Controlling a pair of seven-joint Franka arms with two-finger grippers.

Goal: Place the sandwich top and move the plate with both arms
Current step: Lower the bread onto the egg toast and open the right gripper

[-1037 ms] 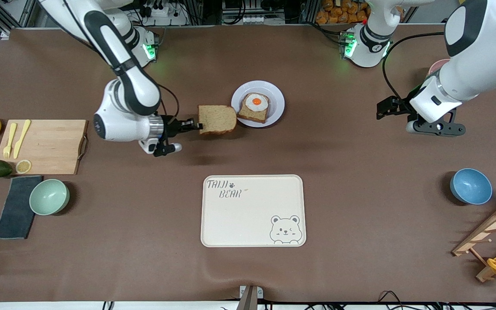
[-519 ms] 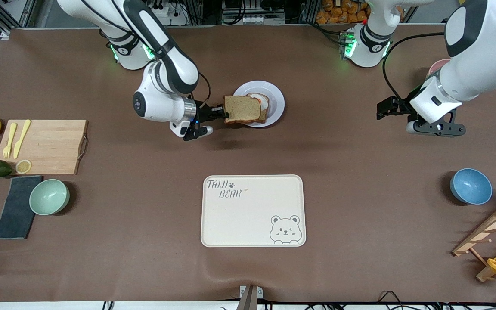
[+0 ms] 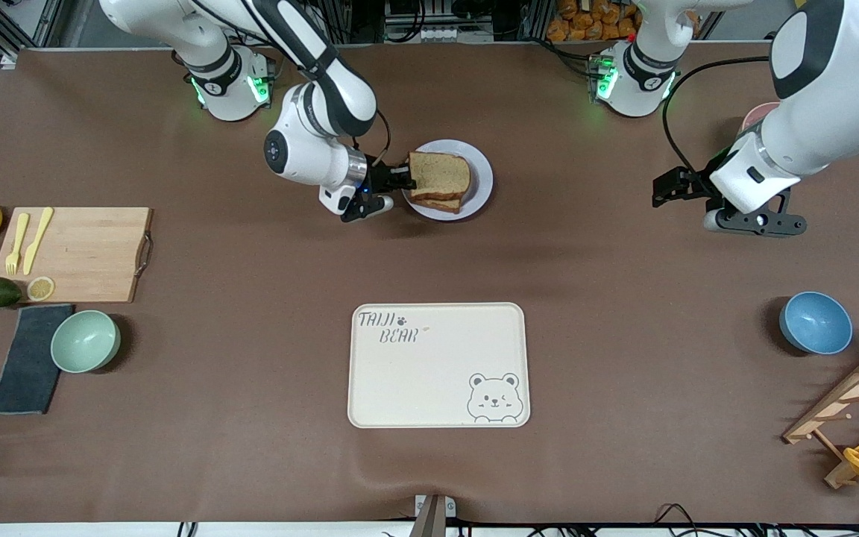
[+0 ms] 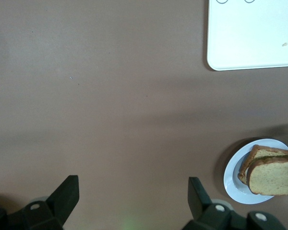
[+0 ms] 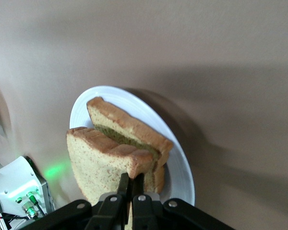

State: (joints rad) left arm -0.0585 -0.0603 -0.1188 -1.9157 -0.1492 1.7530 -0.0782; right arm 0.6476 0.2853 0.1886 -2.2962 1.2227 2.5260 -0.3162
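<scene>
Front view: right gripper [image 3: 404, 177], pinching the sandwich top [image 3: 441, 174], has carried it over the plate [image 3: 480, 168]; release remains. Left gripper [image 3: 669, 187] waits wide open, empty.

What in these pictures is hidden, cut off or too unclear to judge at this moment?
- Egg on the lower slice: covered by the sandwich top in all views.
- Whether the sandwich top rests on the lower slice or hangs just above it: unclear; the right gripper is shut on its edge over the plate.
- Left gripper: open over bare table, finger bases cut off in the left wrist view.
- Pink item under the left arm: mostly hidden, front view.
</scene>
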